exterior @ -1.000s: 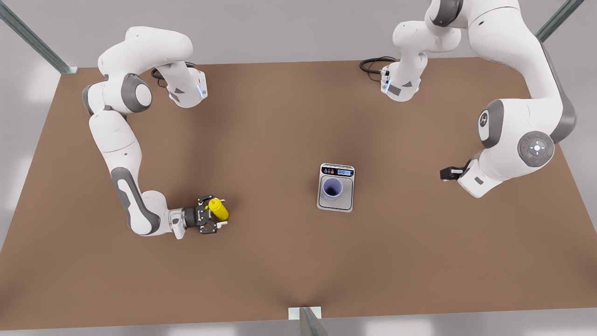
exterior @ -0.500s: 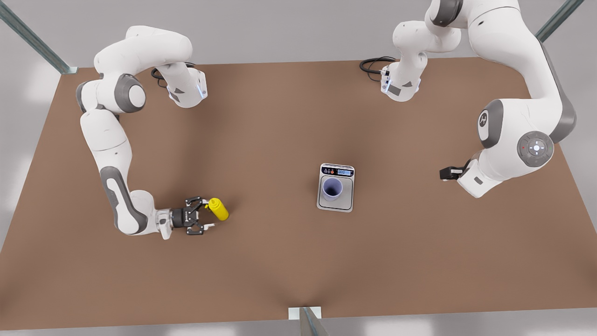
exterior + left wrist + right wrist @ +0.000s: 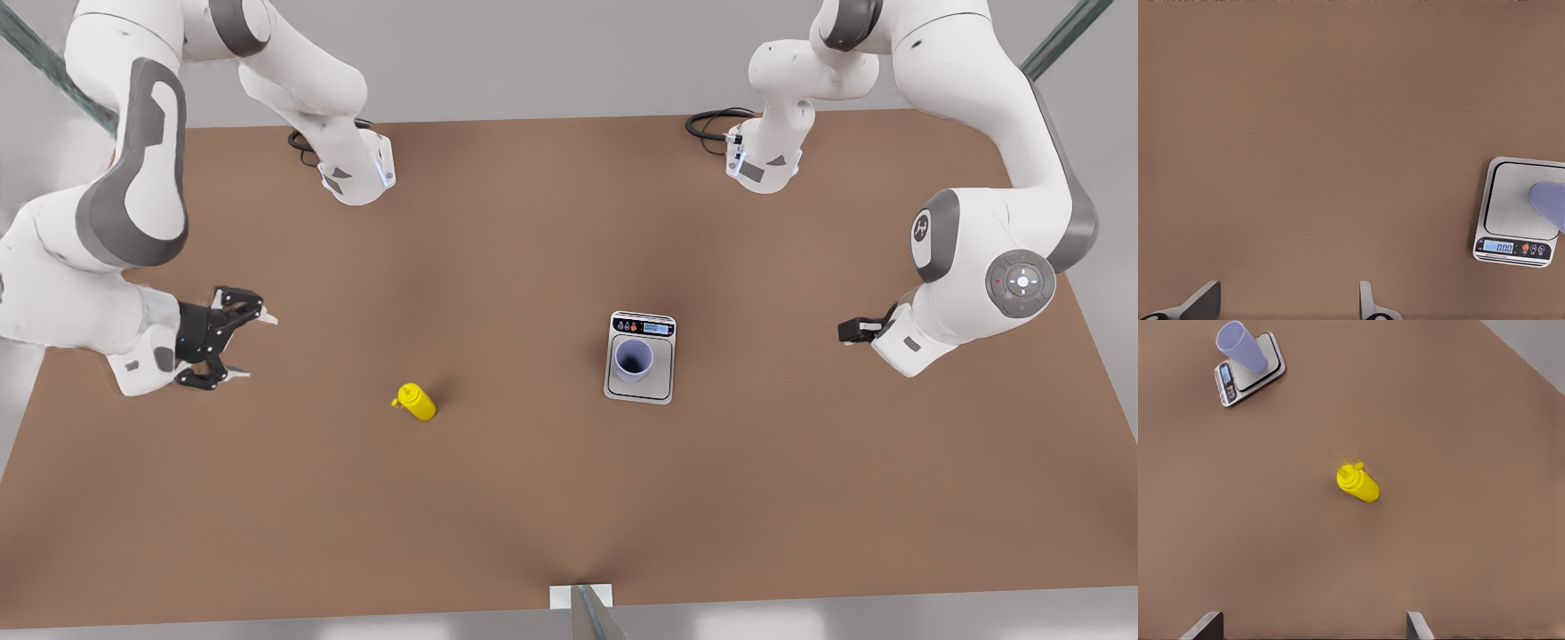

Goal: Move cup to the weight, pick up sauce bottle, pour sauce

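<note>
Grasping the sauce bottle (image 3: 416,402) is the step in hand, since the cup (image 3: 633,359) already stands upright on the weight (image 3: 640,357), toward the end farther from its display. The bottle stands free on the table (image 3: 498,498), well apart from the weight on the front view's left. The right gripper (image 3: 233,336) hovers farther from the weight than the bottle does, its fingers spread wide and empty. The left gripper (image 3: 1285,303), on the weight's other side near the table edge, waits with its fingers apart. To do this well, I judge the right gripper should come in level with the bottle's smooth body, below the ribbed shoulder, straddle it evenly and close gently so the small bottle neither tips nor squirts. Carrying it upright toward the cup should keep the nozzle from dripping early.
</note>
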